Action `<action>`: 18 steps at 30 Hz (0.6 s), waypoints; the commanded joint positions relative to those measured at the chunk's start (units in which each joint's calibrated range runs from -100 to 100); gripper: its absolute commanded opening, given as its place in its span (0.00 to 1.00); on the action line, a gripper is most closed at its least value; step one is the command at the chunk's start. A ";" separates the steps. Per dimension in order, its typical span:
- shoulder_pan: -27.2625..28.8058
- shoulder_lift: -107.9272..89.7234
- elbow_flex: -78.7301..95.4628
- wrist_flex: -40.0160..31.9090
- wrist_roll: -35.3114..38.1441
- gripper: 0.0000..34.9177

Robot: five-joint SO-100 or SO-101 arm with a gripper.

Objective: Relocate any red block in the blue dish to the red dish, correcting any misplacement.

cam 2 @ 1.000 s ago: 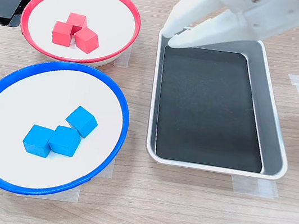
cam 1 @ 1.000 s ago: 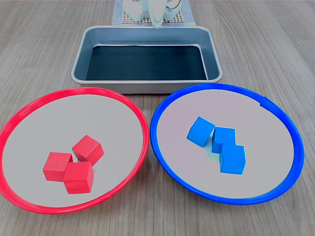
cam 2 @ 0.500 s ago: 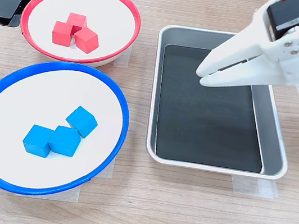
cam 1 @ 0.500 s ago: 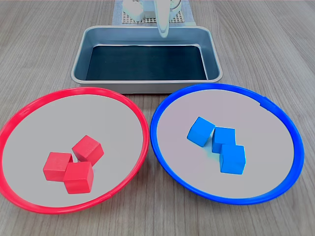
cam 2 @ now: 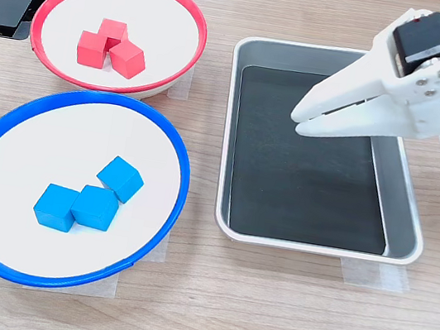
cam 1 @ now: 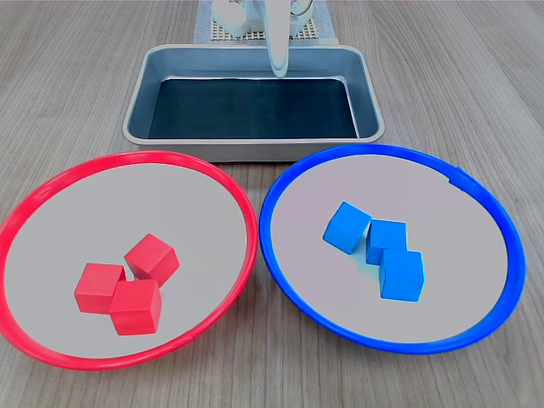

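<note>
Three red blocks (cam 1: 127, 285) lie clustered in the red dish (cam 1: 223, 183); three blue cubes (cam 1: 380, 249) lie in the blue dish (cam 1: 280, 183). One empty end effector (cam 2: 300, 121), slightly parted, hovers over one steel tray (cam 2: 404, 219).

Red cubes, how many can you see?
3, all in the red dish: one red cube toward the steel tray, one on the first exterior view's left, one nearest the camera. They touch in a cluster. None seems hidden.
</note>
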 commanded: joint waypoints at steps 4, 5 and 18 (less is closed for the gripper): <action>0.21 -1.96 0.00 3.36 0.10 0.01; 0.21 -2.13 0.00 3.94 0.10 0.01; 0.87 -2.39 0.00 4.19 -0.44 0.01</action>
